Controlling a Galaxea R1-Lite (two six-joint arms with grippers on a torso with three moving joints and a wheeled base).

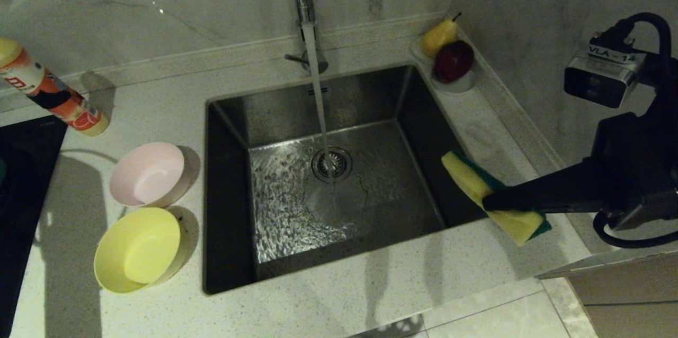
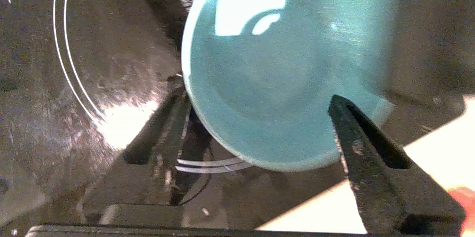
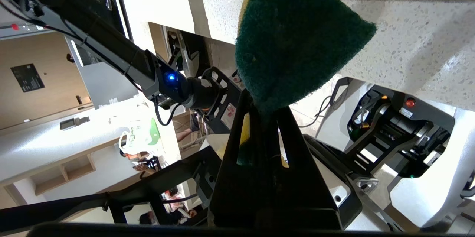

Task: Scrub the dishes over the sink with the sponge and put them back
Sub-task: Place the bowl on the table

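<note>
— Pinching the sponge (image 1: 495,196) tight, that right gripper (image 1: 484,203), beside the sink (image 1: 328,168).
— Left gripper (image 2: 259,118) jaws spread wide; light blue bowl (image 2: 274,66) between them on the cooktop (image 2: 92,81).

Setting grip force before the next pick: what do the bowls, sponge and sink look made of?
Pink bowl, yellow bowl and blue bowl: probably plastic, smooth, with soft glossy highlights. Sponge: yellow foam backed by a coarse, fibrous green scouring layer, pinched in the right gripper. Sink: brushed stainless steel by its grey metallic sheen, wet on the floor.
</note>
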